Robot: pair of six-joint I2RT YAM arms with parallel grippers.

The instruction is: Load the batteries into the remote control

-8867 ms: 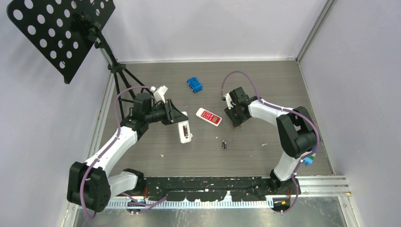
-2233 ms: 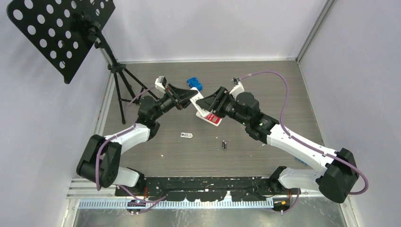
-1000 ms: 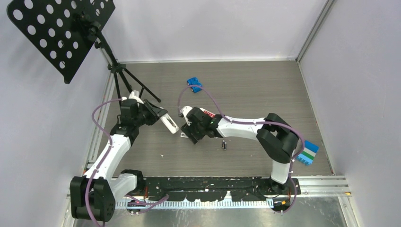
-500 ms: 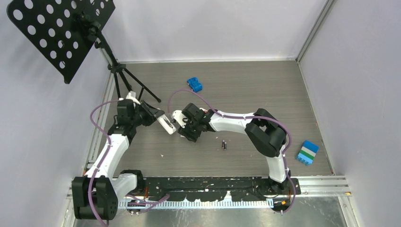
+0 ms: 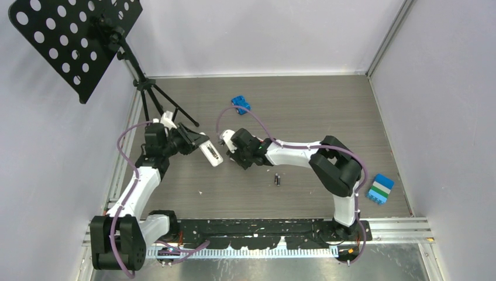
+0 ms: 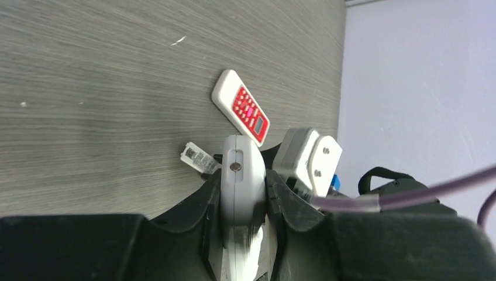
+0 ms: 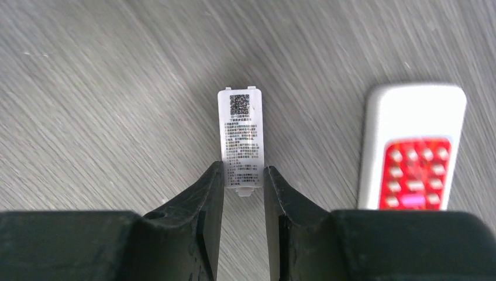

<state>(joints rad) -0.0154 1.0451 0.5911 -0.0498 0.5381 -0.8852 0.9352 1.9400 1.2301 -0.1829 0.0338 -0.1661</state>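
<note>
My left gripper (image 5: 197, 146) is shut on a white remote control (image 5: 212, 154), held edge-up above the table; in the left wrist view the remote (image 6: 240, 161) fills the gap of the left gripper (image 6: 243, 186). A small white battery cover (image 7: 241, 137) with a printed label is held in my right gripper just above the table. My right gripper (image 7: 243, 175) is low over it, jaws pressed against both long edges of its near end. The right gripper (image 5: 238, 159) hides the cover from above. Two batteries (image 5: 277, 178) lie side by side to its right. A red-and-white remote (image 7: 412, 152) lies beside the cover.
A blue toy (image 5: 240, 105) sits at the back middle. A blue, green and white block (image 5: 380, 188) lies at the right, near the right arm's base. A black music stand (image 5: 76, 41) rises at the back left. Grey walls enclose the table.
The right gripper's jaws have narrowed onto the battery cover and its wrist has shifted slightly right. The left gripper still holds the white remote in nearly the same place.
</note>
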